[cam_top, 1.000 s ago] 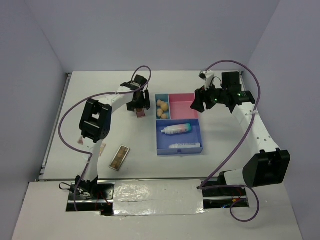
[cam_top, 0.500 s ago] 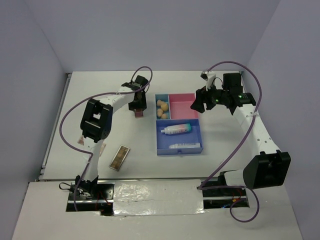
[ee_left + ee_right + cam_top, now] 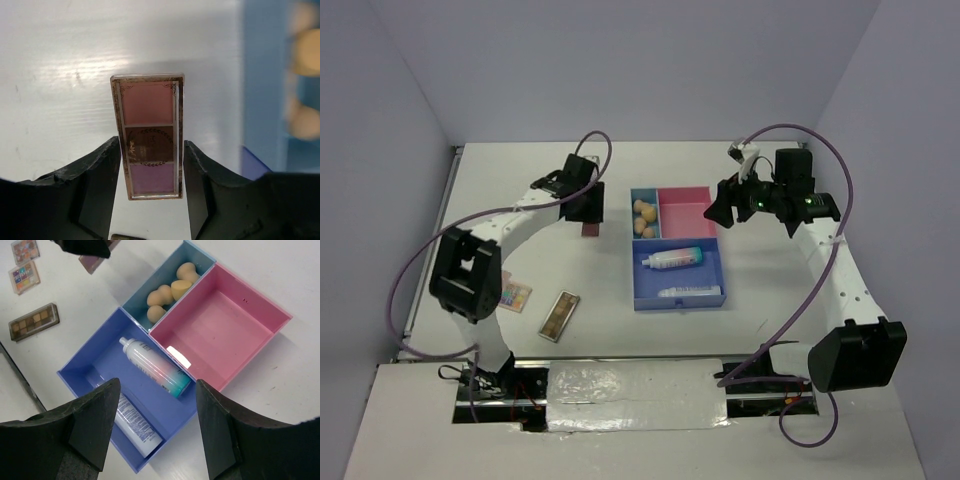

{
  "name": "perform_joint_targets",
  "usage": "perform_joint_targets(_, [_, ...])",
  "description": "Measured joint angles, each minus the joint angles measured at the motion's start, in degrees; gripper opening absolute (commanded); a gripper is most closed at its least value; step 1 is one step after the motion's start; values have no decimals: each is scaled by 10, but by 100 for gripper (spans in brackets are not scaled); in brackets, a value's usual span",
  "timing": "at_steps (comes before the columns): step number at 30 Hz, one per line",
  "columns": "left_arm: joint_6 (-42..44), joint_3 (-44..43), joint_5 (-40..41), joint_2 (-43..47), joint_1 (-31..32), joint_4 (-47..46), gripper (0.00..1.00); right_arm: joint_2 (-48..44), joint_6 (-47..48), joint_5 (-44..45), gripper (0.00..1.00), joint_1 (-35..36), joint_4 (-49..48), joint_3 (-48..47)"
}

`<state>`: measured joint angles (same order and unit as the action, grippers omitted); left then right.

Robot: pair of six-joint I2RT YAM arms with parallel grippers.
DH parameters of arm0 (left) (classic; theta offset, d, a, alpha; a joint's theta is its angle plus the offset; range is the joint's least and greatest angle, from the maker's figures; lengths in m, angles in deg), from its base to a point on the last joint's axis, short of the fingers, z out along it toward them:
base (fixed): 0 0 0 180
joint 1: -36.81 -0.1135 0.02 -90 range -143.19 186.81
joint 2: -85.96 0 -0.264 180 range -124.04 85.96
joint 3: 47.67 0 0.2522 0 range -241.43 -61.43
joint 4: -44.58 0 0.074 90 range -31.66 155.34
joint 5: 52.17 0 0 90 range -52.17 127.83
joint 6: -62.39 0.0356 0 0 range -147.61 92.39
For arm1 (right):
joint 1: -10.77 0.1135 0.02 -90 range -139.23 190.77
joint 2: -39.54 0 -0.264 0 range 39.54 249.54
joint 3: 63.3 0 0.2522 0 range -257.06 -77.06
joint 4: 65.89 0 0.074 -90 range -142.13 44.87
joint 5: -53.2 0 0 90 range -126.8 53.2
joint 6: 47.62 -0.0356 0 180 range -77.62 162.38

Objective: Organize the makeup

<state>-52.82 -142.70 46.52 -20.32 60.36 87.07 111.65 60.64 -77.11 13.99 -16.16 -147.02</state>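
Left tool (image 3: pixel 151 160) grips pink palette (image 3: pixel 148 107) by its long sides, long axis running straight out from the tool, upper centre of top view, empty pink bin (image 3: pixel 683 213) to its right; right tool (image 3: pixel 155 390) hangs wide open, empty.

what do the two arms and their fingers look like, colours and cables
The left arm and right arm both have white links with boxy black joint housings. A purple cable loops loosely beside each. The fingers are thick, matte black, with curved inner faces.
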Motion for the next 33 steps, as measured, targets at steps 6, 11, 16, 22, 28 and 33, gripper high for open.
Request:
perform_joint_targets(6, [58,8,-135,90,21,-111,0,-3,5,-26,69,-3,0,2])
perform_joint_targets(11, [102,-75,-230,15,76,-157,0,-21,26,-63,69,-5,1,12])
perform_joint_targets(16, [115,-214,-267,-124,127,-159,3,-49,56,-82,69,-6,3,13])
perform_joint_targets(22, [84,-283,-251,-211,136,-144,33,-66,72,-84,69,-14,5,23])
perform_joint_targets(28, [50,-313,-218,-232,128,-119,49,-77,72,-84,70,-16,4,38])
perform_joint_targets(33, [29,-317,-208,-233,126,-113,56,-76,71,-84,70,-16,4,38])
